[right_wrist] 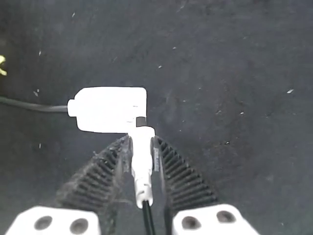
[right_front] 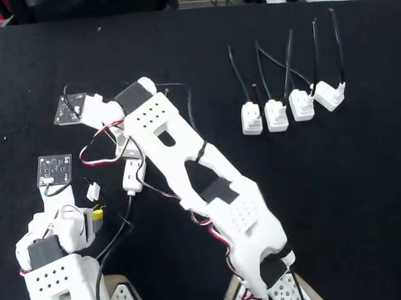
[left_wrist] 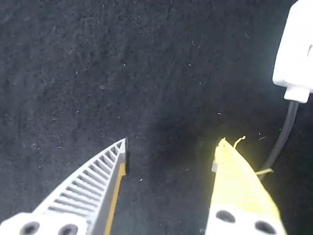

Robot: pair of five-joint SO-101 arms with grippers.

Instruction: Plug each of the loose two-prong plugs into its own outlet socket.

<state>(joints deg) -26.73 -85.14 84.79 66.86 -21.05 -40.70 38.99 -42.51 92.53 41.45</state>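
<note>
The black tabletop (right_front: 365, 202) carries everything. Across it the right arm (right_front: 209, 183) stretches from its base at 5 o'clock up toward 10 o'clock, while the left arm (right_front: 55, 265) sits folded at 8 o'clock. At 2 o'clock a row of four white plug-and-socket pairs (right_front: 276, 116) lies side by side, cords trailing toward 12, and they look already mated. The piece in hand is at about 9 o'clock from the tabletop's centre, under the right wrist. It is a white socket block (right_wrist: 110, 110) lying flat, its own cord (right_wrist: 29, 106) running off one end. The right arm's fingers (right_wrist: 181, 176) are narrowed onto a small white plug (right_wrist: 143, 152), gripping its body from both sides, with its thin black lead passing back between them. The plug's nose touches the block's edge, and whether the prongs are seated I cannot tell. The left arm's fingers (left_wrist: 234, 186) stand wide and hold nothing, with what looks like the same block near their yellow-taped tip. I judge both parts light, hard and smooth, so the block will likely skid when pushed. The free fingers would best pinch its flat sides, clear of the plug. The leads are limp, so pulling on them would steer nothing.
</note>
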